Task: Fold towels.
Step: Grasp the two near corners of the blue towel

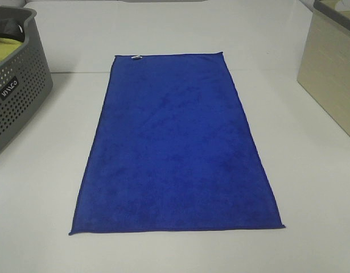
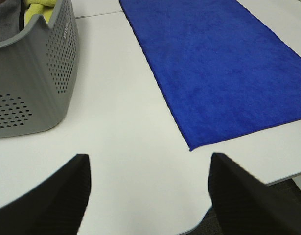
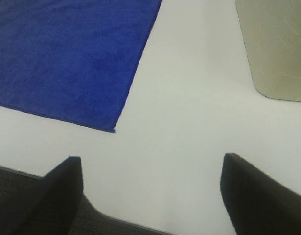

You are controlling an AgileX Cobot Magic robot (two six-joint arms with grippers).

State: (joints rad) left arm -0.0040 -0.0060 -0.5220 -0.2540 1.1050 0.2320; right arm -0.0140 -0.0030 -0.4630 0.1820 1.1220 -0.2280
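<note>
The royal-blue towel (image 1: 177, 148) is lying spread flat and single-layered on the white table (image 1: 311, 187), long side running away from the robot, with its small white tag (image 1: 136, 57) sitting at the far corner on the left arm's side. The left gripper (image 2: 149, 157) is hanging above bare tabletop with its jaws spread wide and nothing between them; the towel's near corner (image 2: 190, 149) is lying just ahead of it, closer to the finger (image 2: 233, 191) on the towel's side, while the grey basket (image 2: 33, 93) with the yellow-green cloth (image 2: 37, 10) is sitting well off beyond its other finger. The right gripper (image 3: 150, 157) is likewise gaping and empty, and the other near corner (image 3: 113, 131) is resting a little ahead of it, toward the finger (image 3: 57, 196) on the towel's side; the beige box (image 3: 275, 49) is standing farther ahead, off its outer finger. No fold appears begun, so the step in hand is probably taking the two near corners. Doing it well likely means each gripper moving inward until a corner is lying between its fingers, pinching the stitched hem only, and both arms lifting together so the near edge is travelling level toward the far edge without skewing.
</note>
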